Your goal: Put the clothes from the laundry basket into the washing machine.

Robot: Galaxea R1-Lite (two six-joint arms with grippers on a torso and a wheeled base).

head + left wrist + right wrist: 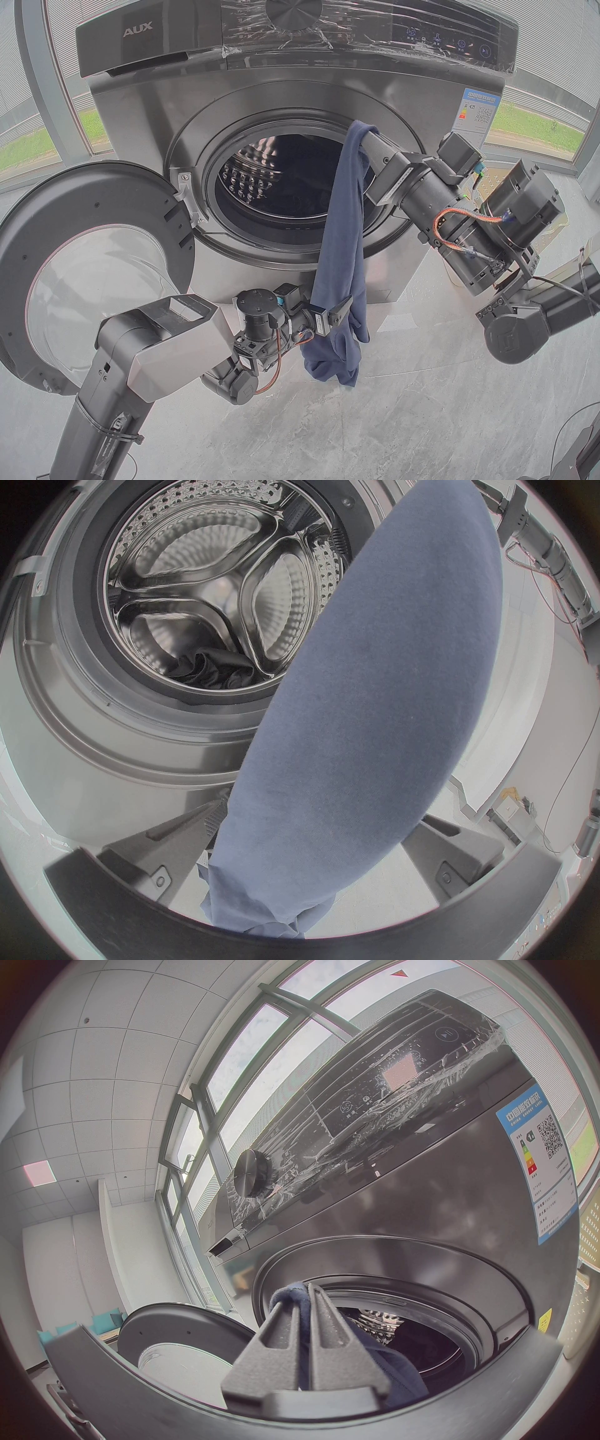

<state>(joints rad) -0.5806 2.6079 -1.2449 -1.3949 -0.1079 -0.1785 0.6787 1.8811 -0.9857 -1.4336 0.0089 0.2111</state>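
office-like laundry test room: washing machine (panel film-wrapped), tall windows, grid ceiling, stone-look floor

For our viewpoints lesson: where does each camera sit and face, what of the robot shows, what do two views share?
Head view: on the head, facing forward and down at the washing machine; left arm, right arm show.
Left wrist view: on that wrist, facing into the drum; open left hand straddles the blue garment.
Right wrist view: on that wrist, facing up the machine's front; right hand clamps the garment.
All share the garment.
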